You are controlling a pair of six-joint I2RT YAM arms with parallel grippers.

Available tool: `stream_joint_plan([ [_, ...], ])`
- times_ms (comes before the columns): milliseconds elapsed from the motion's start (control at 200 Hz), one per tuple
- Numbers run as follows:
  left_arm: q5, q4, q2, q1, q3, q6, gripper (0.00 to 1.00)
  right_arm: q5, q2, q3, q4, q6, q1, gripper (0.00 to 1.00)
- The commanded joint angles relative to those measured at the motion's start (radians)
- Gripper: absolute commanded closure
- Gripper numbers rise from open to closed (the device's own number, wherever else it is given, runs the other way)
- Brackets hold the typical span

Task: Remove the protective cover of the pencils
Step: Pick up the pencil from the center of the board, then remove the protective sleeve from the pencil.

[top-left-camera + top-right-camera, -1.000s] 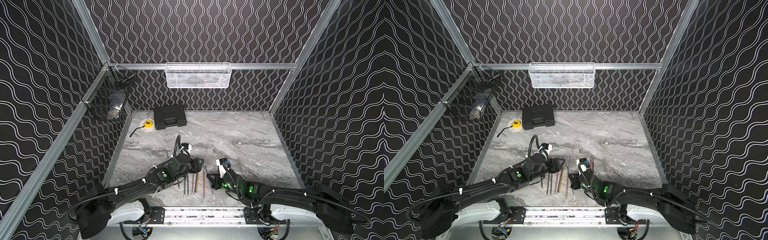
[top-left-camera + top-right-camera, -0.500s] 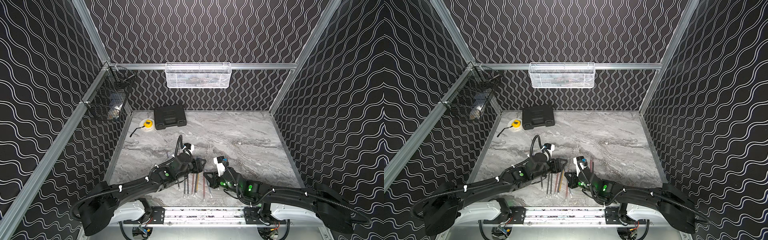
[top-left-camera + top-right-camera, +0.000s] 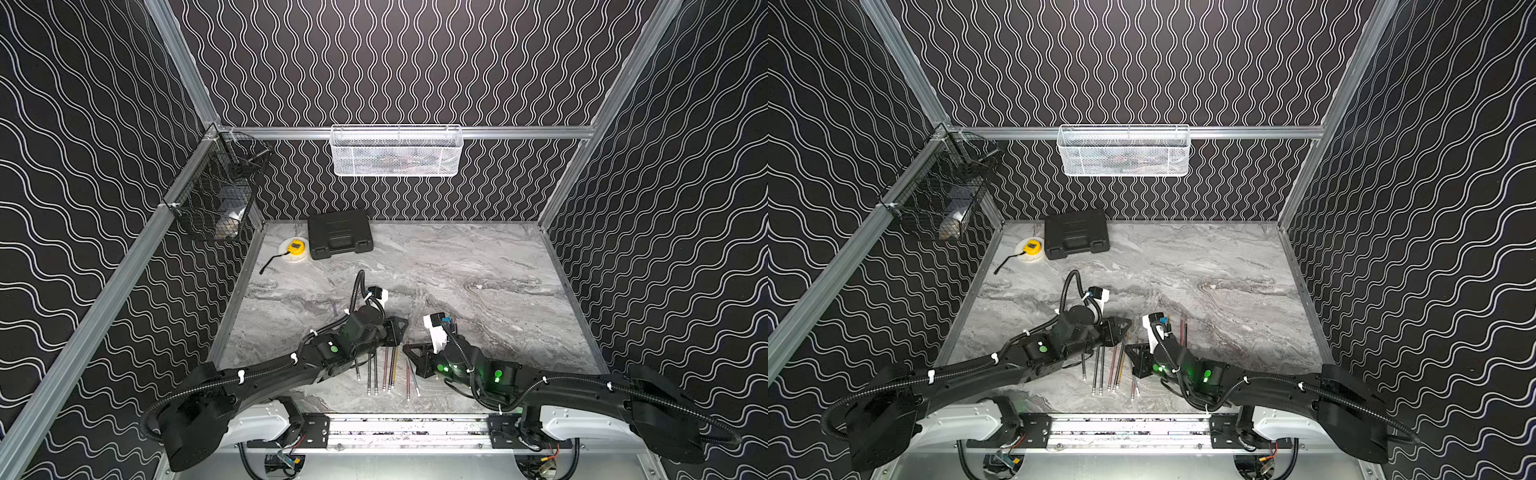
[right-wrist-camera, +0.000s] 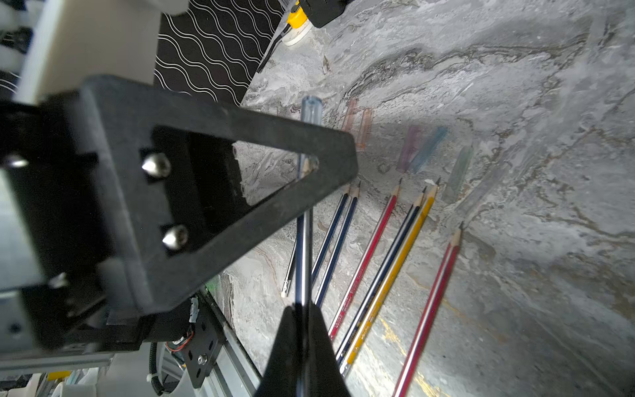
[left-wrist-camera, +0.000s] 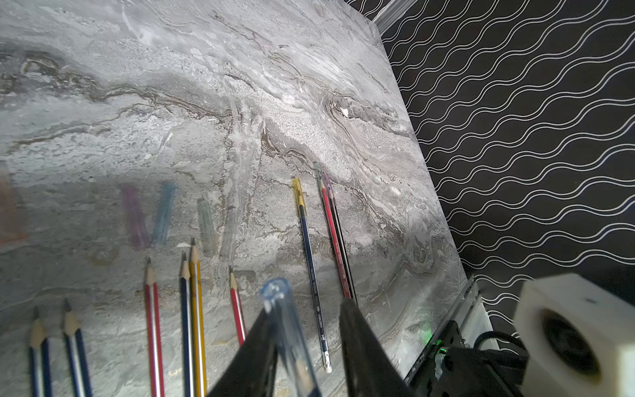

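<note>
One capped pencil [image 4: 302,240] is pinched in the right gripper [image 4: 301,309], its clear cover [image 5: 281,316] between the left gripper's [image 5: 305,306] part-open jaws (touching one finger [image 5: 251,357]), above other pencils [image 4: 364,261].

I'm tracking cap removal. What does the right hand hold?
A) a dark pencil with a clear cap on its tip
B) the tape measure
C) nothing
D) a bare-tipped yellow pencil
A: in the right wrist view the right hand is shut on a dark pencil whose tip sits inside a clear cap.

Right claw [image 4: 303,309] clamps a capped pencil [image 4: 302,247] — loose pencils [image 4: 367,254] beside.
</note>
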Motion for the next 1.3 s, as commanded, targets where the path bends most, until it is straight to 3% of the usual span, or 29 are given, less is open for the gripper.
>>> stream_joint_plan([
  [0, -0.006, 0.036, -0.001, 0.002, 0.003, -0.016, 0.69, -0.001, 0.004, 0.012, 0.042, -0.007, 0.004, 1.0],
  [210, -0.012, 0.031, -0.007, 0.002, 0.002, -0.018, 0.8, 0.008, 0.005, 0.011, 0.041, -0.005, 0.008, 1.0],
  [475, -0.019, 0.026, -0.016, 0.001, -0.001, -0.022, 0.85, 0.005, 0.028, 0.019, 0.046, -0.001, 0.011, 1.0],
  [626, -0.02, 0.023, -0.017, 0.003, -0.002, -0.025, 0.85, 0.004, 0.045, 0.031, 0.039, 0.0, 0.012, 0.76],
  [821, -0.021, 0.02, -0.025, 0.004, -0.001, -0.03, 0.85, 0.011, 0.069, 0.054, 0.024, -0.006, 0.012, 0.66],
  [1061, -0.015, 0.01, -0.028, 0.008, 0.003, -0.028, 0.85, 0.023, 0.115, 0.1, -0.005, -0.033, 0.011, 0.67],
  [1296, -0.015, 0.0, -0.039, 0.013, 0.003, -0.025, 0.86, 0.009, 0.121, 0.11, -0.003, -0.039, 0.011, 0.91],
])
